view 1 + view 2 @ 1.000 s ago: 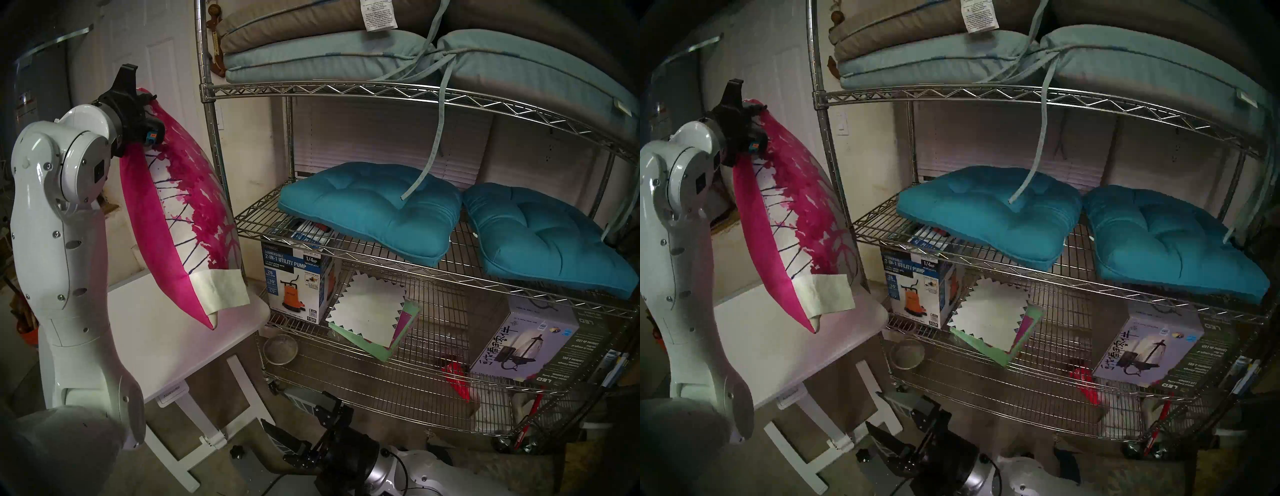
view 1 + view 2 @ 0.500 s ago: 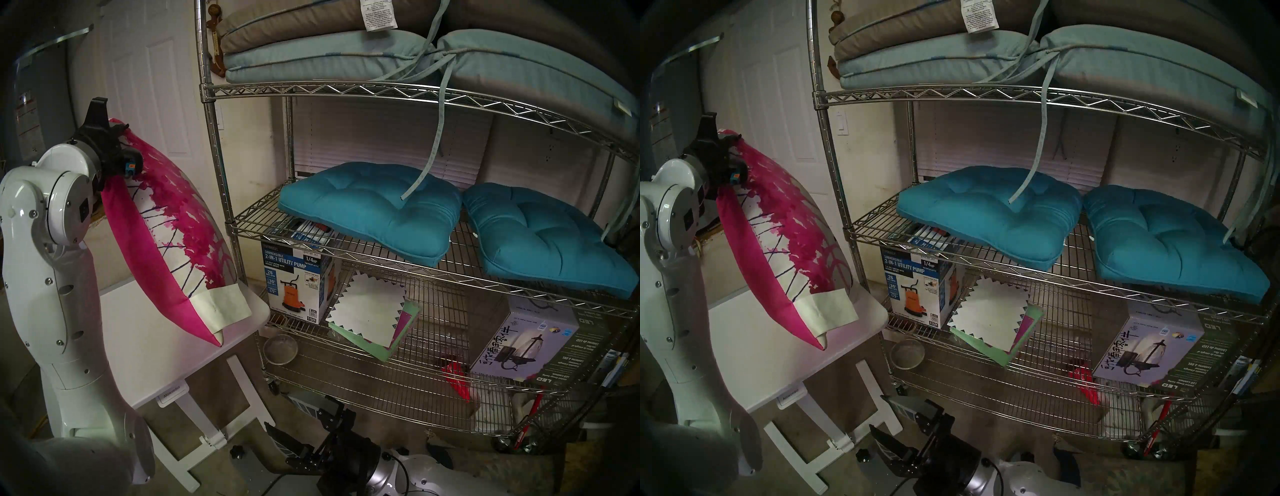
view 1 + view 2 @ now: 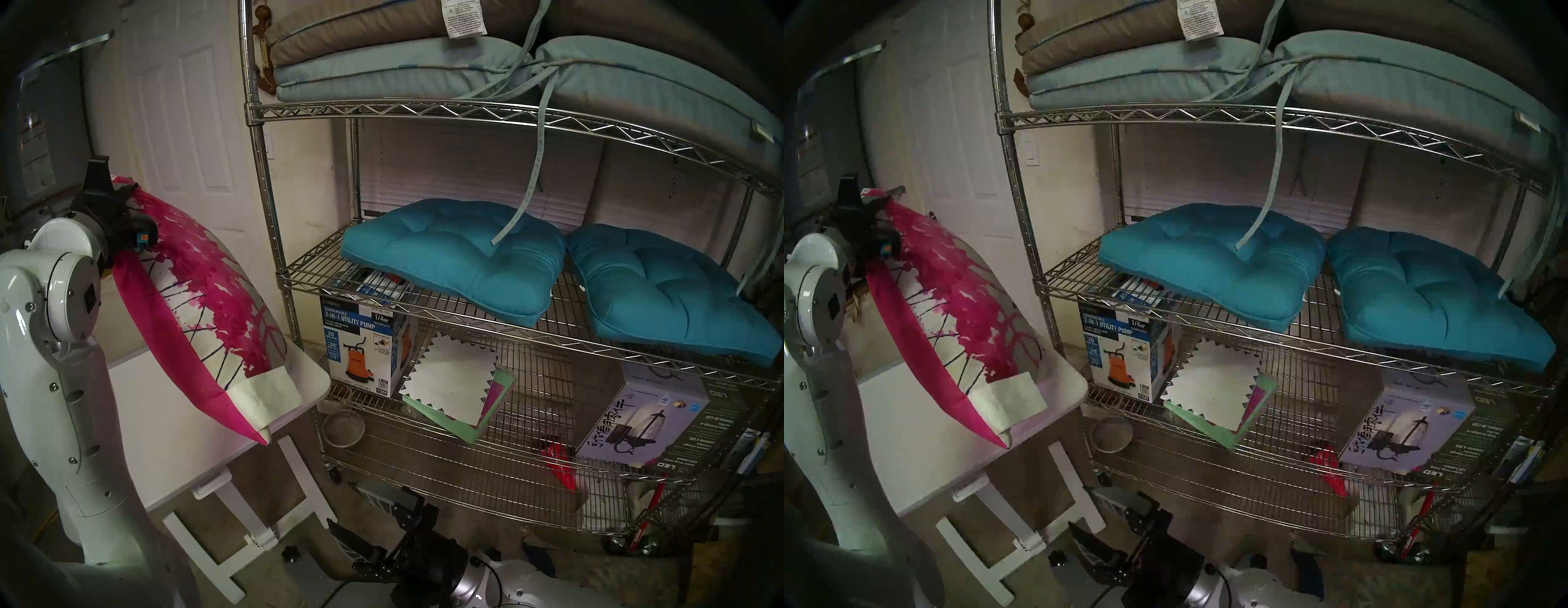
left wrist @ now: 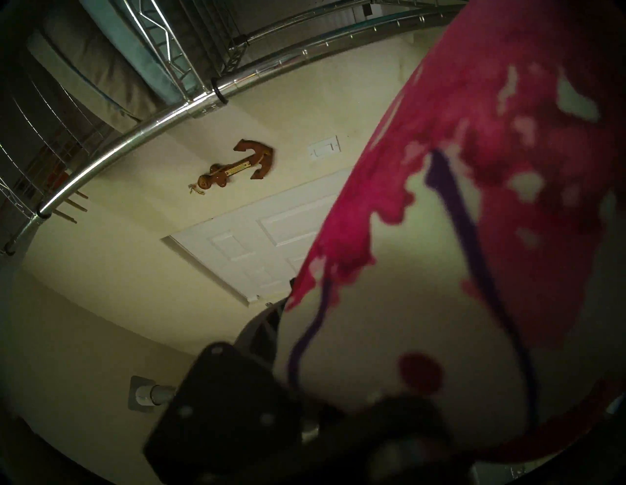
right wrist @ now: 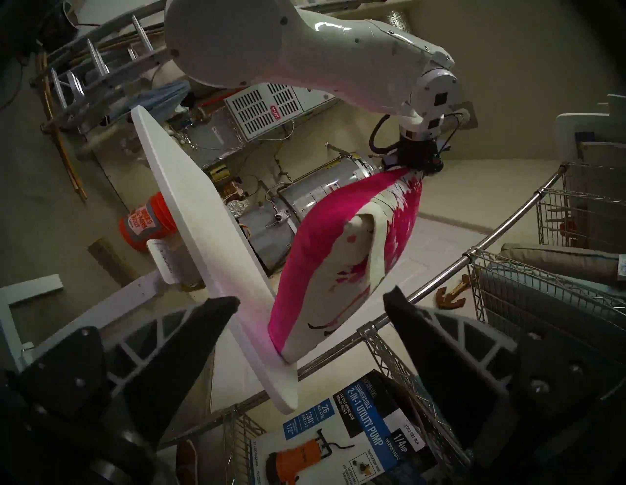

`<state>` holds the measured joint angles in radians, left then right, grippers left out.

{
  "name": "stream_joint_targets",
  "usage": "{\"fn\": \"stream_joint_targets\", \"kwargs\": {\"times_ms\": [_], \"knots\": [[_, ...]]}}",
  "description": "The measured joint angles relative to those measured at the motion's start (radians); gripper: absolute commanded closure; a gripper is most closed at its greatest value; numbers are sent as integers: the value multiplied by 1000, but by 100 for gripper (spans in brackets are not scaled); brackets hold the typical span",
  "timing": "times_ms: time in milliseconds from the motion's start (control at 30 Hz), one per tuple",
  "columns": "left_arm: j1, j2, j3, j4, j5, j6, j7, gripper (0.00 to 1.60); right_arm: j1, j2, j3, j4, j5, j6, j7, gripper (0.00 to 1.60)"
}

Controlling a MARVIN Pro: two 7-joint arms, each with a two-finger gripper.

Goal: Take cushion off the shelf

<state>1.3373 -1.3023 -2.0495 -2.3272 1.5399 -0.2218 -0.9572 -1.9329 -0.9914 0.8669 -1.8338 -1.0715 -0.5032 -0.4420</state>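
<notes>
plump cushion [image 3: 208,305], seemingly touching white table [image 3: 169,433]

The left gripper [image 3: 123,199] descended and shifted left, away from the shelf [image 3: 271,237]. The cushion [image 3: 203,305] it carried came down with it and tilted further; its lower corner reached the white surface [image 3: 178,446], where it previously hung above.

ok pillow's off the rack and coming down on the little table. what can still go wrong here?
1. The left gripper pinches only the top corner of the cushion, so the fabric could slip free.
2. Its bottom corner lands right at the edge of the white table; released there, it may tip off onto the floor.
3. The cushion's bulge hangs near the shelf post and could catch on it.
</notes>
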Motion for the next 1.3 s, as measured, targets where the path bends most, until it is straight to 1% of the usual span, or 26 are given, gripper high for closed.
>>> {"fn": "stream_joint_targets", "kwargs": {"times_ms": [100, 167, 233, 367, 767, 900, 1067, 1133, 1200, 1267, 1300], "knots": [[31, -11, -35, -7, -8, -4, 12, 160, -3, 0, 3, 4, 0, 1, -3, 0], [40, -15, -46, -9, -11, -8, 16, 160, -4, 0, 4, 5, 0, 2, -5, 0], [65, -24, -76, -12, -19, -18, 29, 160, -8, 0, 7, 8, 0, 7, -9, 0], [94, -36, -107, -16, -31, -34, 49, 160, -13, 0, 13, 12, -1, 18, -15, 0], [156, -68, -155, -18, -69, -82, 107, 160, -23, -1, 20, 21, -5, 41, -29, 0], [182, -85, -185, -12, -82, -98, 128, 160, -26, -1, 21, 29, -7, 47, -34, 0], [207, -100, -228, 5, -89, -110, 143, 160, -29, -1, 21, 35, -9, 50, -38, 0], [223, -109, -265, 28, -93, -118, 154, 160, -31, -1, 23, 38, -12, 53, -41, 0], [228, -111, -281, 40, -95, -121, 159, 160, -32, -1, 23, 39, -13, 54, -43, 0], [238, -113, -319, 70, -100, -131, 174, 160, -36, -1, 26, 42, -14, 57, -48, 0], [239, -113, -326, 77, -101, -133, 177, 160, -37, -1, 26, 43, -14, 58, -50, 0]]}}
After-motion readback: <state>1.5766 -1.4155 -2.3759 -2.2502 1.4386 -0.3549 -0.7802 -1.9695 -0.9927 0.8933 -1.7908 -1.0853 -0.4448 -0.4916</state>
